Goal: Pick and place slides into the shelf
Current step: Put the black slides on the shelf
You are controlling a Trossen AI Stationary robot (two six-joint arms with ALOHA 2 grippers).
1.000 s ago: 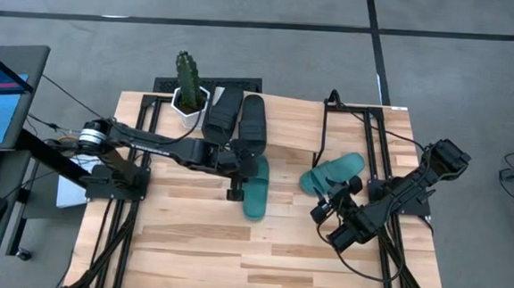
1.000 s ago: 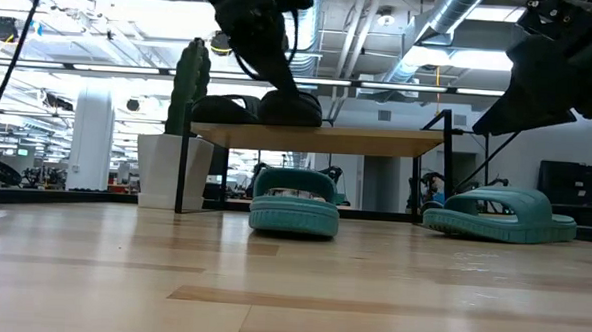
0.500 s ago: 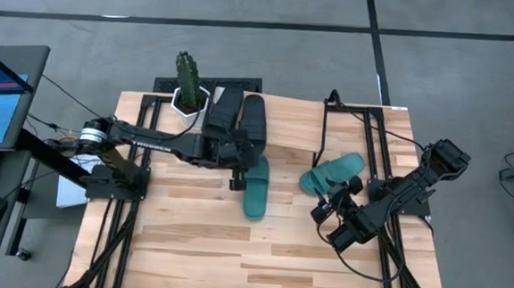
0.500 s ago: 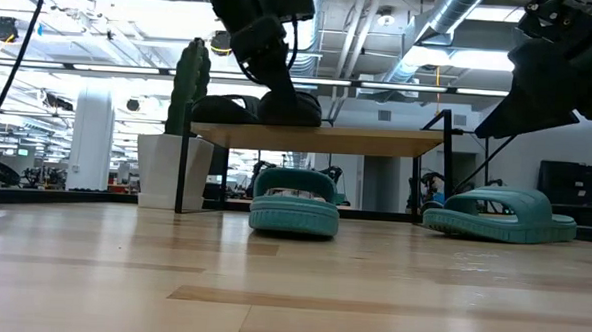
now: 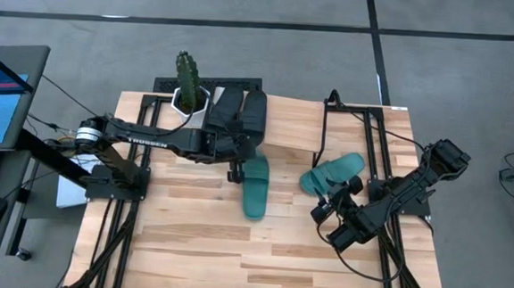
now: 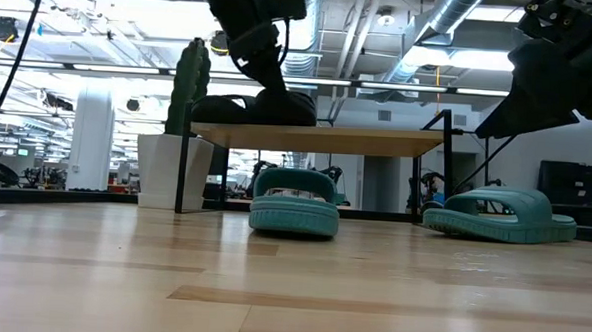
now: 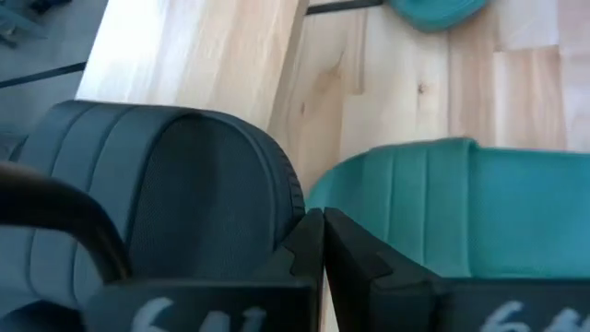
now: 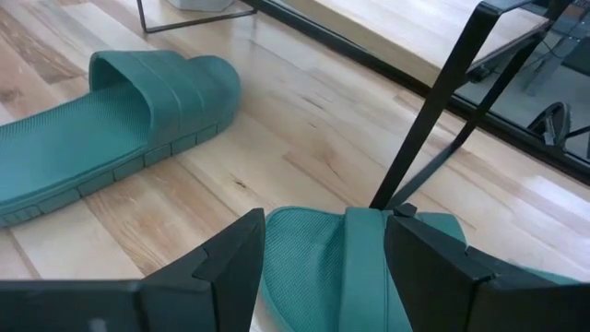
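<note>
While my left tool (image 5: 236, 157) sits pinched shut, empty, against the black slides (image 5: 237, 114) on the shelf (image 5: 294, 124), I judge them light, rubbery and grippy; the wide strap is the hold. One teal slide (image 5: 254, 186) lies on the desk (image 5: 197, 239) below. My right tool (image 5: 336, 203) gapes wide over the other teal slide (image 5: 334, 172). "TROSSEN" marks the left arm.

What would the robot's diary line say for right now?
left tool: shut, empty, by black slides on shelf | right tool: open, over teal slide | other teal slide: on table
</note>
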